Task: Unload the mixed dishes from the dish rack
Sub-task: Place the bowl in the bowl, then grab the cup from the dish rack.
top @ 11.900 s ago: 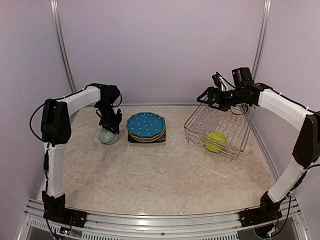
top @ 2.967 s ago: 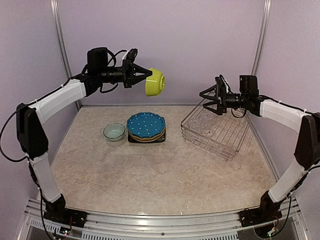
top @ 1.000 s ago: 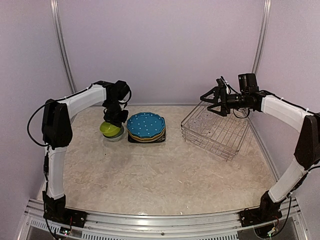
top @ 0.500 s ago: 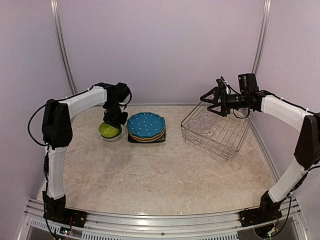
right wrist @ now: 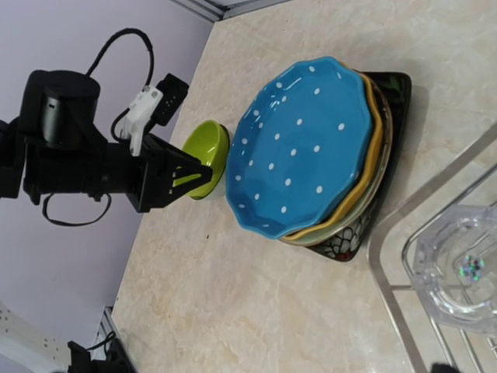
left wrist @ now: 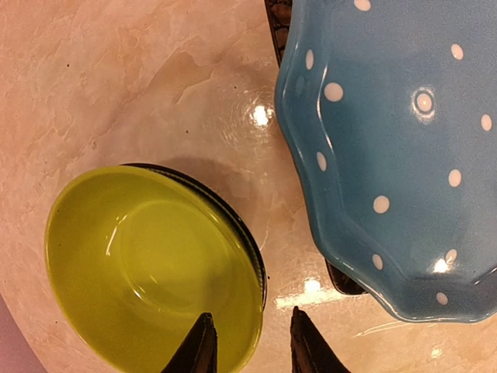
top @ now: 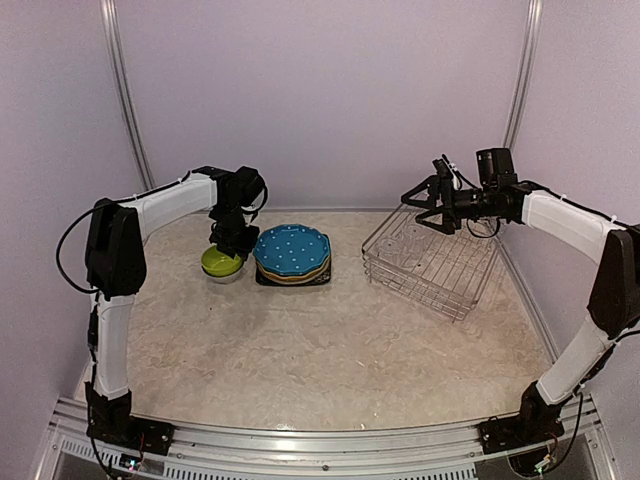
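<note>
The lime-green bowl sits nested in the pale grey-green bowl, left of the plate stack topped by the blue white-dotted plate. My left gripper hangs just over the lime bowl's rim. Its jaws are parted, one finger over the bowl's inside and one outside, with a gap to the rim. My right gripper stands open above the far left corner of the dish rack. A clear glass lies in the rack.
Under the blue plate lie a yellow plate and a black square plate. Purple walls with metal posts close the back and sides. Bare marble tabletop spreads in front of the dishes and rack.
My left gripper has set the lime-green bowl down into the other bowl and its jaws have parted from the rim. The right arm has not moved.
</note>
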Controlling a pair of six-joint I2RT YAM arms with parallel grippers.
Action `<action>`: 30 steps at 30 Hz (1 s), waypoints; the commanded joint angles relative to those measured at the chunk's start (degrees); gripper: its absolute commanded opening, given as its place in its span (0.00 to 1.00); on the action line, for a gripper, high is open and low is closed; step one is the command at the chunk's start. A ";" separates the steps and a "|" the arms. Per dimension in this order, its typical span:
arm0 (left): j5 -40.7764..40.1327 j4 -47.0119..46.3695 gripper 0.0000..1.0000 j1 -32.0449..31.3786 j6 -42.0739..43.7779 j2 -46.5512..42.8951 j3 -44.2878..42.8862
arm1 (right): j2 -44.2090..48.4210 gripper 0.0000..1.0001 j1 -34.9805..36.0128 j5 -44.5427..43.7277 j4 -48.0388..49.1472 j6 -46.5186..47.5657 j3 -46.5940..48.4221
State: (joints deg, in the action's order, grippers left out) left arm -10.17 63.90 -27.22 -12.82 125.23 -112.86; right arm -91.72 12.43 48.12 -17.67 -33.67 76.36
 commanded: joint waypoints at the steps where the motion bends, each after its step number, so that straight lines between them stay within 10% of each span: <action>1: -0.08 0.08 0.31 -0.54 0.28 0.25 0.44 | -0.64 0.99 -0.83 -0.05 -1.35 1.02 1.39; 4: 0.60 0.13 0.31 -0.81 0.29 -0.60 0.75 | -0.74 0.99 -1.00 -0.09 -1.35 1.06 1.58; 14: 3.66 -2.69 0.98 0.19 0.68 -8.37 0.66 | -2.58 0.99 -1.41 -5.44 -8.11 6.79 7.41; 30: 7.52 -16.71 0.99 1.90 -2.18 -20.79 5.30 | -12.86 0.99 -0.55 -29.20 -28.05 20.33 24.21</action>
State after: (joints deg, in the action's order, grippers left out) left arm -4.49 52.31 -26.35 -13.02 107.26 -110.13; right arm -101.45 11.77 24.88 -39.92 -16.19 97.27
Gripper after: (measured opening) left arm 0.988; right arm 0.994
